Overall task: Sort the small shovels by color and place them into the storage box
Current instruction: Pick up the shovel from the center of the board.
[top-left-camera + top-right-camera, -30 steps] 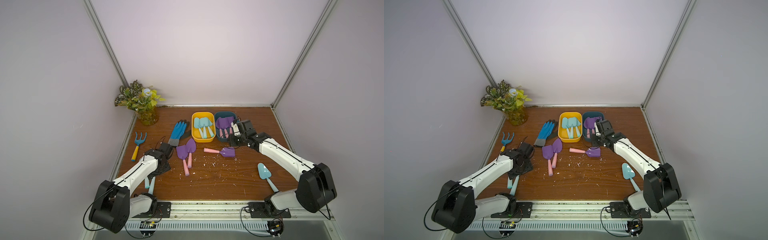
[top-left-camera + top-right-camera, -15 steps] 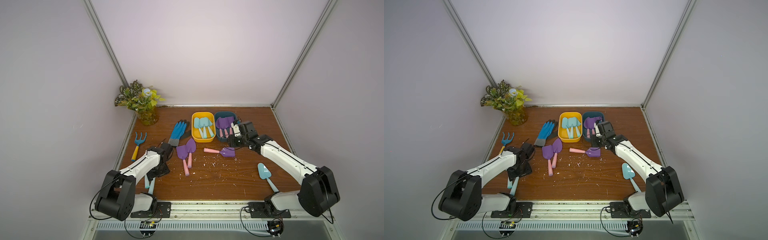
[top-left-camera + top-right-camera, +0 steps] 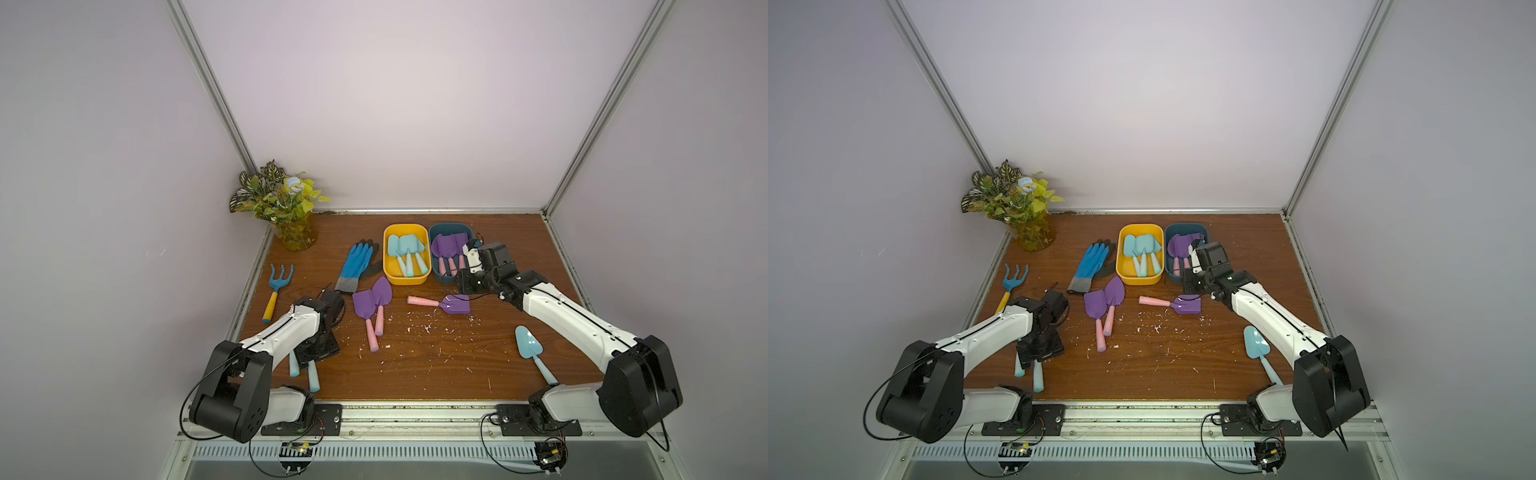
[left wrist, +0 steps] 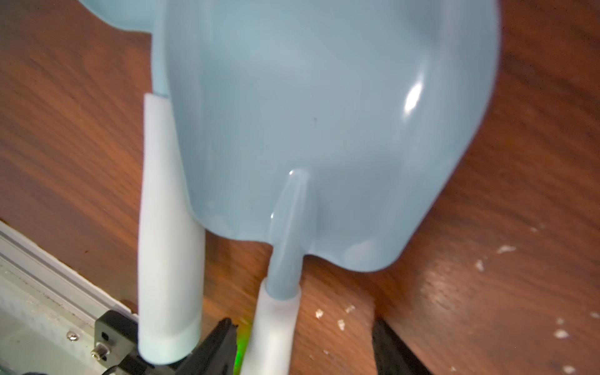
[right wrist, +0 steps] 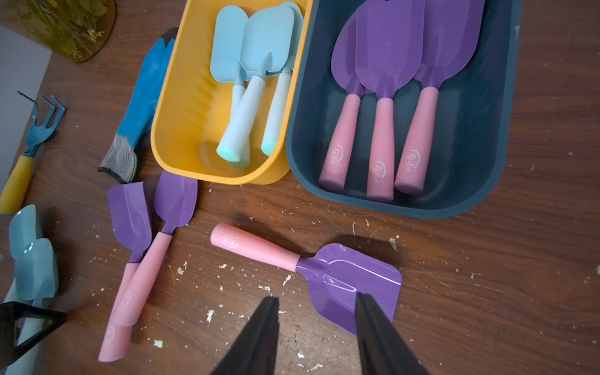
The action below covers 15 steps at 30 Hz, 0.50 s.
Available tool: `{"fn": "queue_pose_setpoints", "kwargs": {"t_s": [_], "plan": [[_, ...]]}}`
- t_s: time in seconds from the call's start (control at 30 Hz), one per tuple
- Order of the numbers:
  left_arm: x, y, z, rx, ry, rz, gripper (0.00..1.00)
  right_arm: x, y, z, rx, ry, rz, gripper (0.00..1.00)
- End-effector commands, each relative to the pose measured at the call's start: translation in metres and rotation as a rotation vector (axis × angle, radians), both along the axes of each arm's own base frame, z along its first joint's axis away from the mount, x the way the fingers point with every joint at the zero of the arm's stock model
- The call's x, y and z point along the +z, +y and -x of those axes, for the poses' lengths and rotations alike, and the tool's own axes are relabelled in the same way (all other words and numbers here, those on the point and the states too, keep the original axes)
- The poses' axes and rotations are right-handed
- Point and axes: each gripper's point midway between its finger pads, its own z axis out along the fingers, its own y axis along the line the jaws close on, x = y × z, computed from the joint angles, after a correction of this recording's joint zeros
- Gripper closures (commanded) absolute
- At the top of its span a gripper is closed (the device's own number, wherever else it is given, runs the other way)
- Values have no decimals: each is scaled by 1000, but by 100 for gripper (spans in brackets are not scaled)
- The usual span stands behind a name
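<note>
Two pale aqua shovels lie side by side at the front left, their handles (image 3: 312, 378) sticking out from under my left gripper (image 3: 318, 353). In the left wrist view my left gripper (image 4: 302, 324) is open, with one aqua handle (image 4: 272, 324) between its fingers and a gap on one side. My right gripper (image 5: 315, 297) hangs open and empty over the blade of a purple shovel (image 5: 354, 279) lying on the table. Two more purple shovels (image 3: 370, 307) lie crossed mid-table, and one aqua shovel (image 3: 528, 345) lies at the right. The yellow box (image 3: 405, 227) holds aqua shovels; the dark blue box (image 3: 451, 226) holds purple ones.
A blue rake with a yellow handle (image 3: 276, 286) lies by the left wall. A blue glove (image 3: 357, 266) lies left of the yellow box. A potted plant (image 3: 286, 208) stands in the back left corner. White crumbs (image 3: 419, 328) are scattered mid-table.
My left gripper has settled lower over the two aqua shovels and its jaws have narrowed around one handle. The right gripper has barely moved.
</note>
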Motion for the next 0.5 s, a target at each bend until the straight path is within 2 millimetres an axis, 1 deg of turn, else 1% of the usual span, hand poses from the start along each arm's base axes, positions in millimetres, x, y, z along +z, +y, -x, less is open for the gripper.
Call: {"fn": "queue_pose_setpoints", "kwargs": {"t_s": [0.0,0.07,0.13,0.23,0.33,0.47], "plan": [[1,0,5,28,-3,15,28,12,5,0,22,-39,-27,55],[-2,-1,10,34,13,28,28,13,5,0,20,-41,-27,55],[-3,-2,12,35,19,35,30,11,4,0,20,-38,-24,55],[-3,-6,12,30,26,56,36,10,5,0,22,-32,-27,56],[-8,-10,19,34,56,80,40,10,6,0,24,-32,-27,56],[-5,-13,21,40,33,106,47,9,6,0,22,-29,-26,56]]}}
